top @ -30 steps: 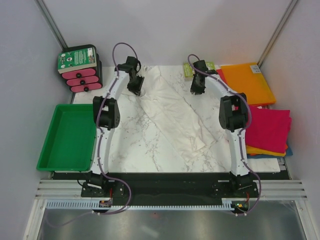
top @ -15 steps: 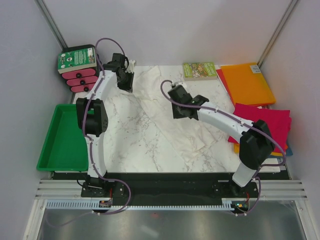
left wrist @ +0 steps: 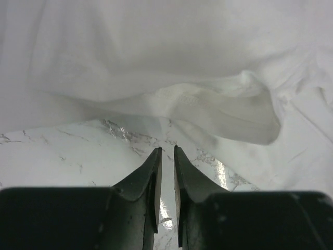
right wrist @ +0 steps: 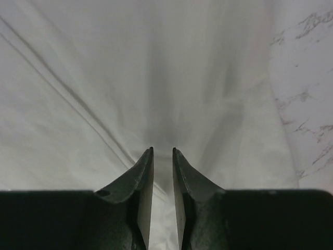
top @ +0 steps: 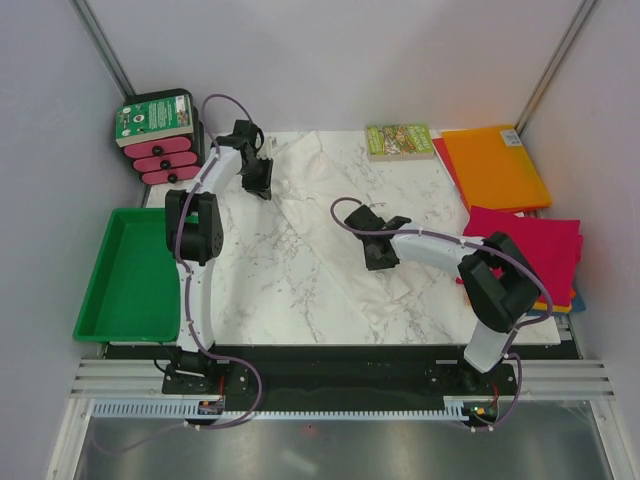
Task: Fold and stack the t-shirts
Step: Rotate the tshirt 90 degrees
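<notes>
Marble desk (top: 250, 300), white t-shirt (top: 340, 225) mid-fold: left end effector (left wrist: 167, 150) narrow, empty; right end effector (right wrist: 162, 150) narrow, grip unclear; likely next, pinching an edge.

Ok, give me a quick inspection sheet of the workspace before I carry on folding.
Surface: marble table, no spills seen.
Job's things: white t-shirt in a long diagonal strip, wrinkled, partly folded; orange t-shirt folded far right; magenta t-shirt folded near it.
Clutter: green-covered book at far edge; green tray left; black-and-pink holder far left.
Grippers: left gripper over marble by the shirt's edge, right gripper over its middle; both narrowly open, empty.
Cables: purple cables looped clear of the cloth, no snag seen.
Surroundings: grey walls, nothing else seen.
</notes>
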You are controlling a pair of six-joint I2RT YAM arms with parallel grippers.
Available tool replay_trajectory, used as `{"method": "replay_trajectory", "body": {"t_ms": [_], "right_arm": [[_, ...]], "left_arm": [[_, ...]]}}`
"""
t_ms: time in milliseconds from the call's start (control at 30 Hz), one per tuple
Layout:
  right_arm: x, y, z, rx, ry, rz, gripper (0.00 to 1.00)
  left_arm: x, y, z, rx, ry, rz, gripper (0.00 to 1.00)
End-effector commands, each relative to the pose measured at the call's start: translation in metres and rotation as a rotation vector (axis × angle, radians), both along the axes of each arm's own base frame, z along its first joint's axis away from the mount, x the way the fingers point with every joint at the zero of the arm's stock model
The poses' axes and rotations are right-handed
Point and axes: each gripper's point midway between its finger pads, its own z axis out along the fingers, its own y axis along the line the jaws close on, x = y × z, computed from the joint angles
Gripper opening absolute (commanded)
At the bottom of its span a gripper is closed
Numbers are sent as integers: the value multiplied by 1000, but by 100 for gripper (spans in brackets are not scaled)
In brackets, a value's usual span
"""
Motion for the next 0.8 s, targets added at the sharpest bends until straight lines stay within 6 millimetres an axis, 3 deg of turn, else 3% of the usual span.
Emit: {"method": "replay_trajectory", "body": {"t_ms": [0,133,167,433,533,700,767], "right_arm": [[-6,9,-23,18,54,-21,28],[-30,33,-42,78,186,50,28],[-34,36,-46,74,218,60,29],[-93,98,-54,131,390,237,29],[-115,128,-51,163,452,307,30],[-160,173,-36,255,555,427,31],[-165,190,-25,284,547,469,31]], "left_arm": [[29,-15,28,-80,-95,26,23],[34,-19,14,-64,-49,4,25],[27,-18,7,-49,-7,-20,25],[17,-22,-33,-11,80,-83,25],[19,-25,-34,-22,75,-90,25],[45,-24,-9,-13,-42,-82,29],[57,-27,5,-25,-104,-81,29]]}}
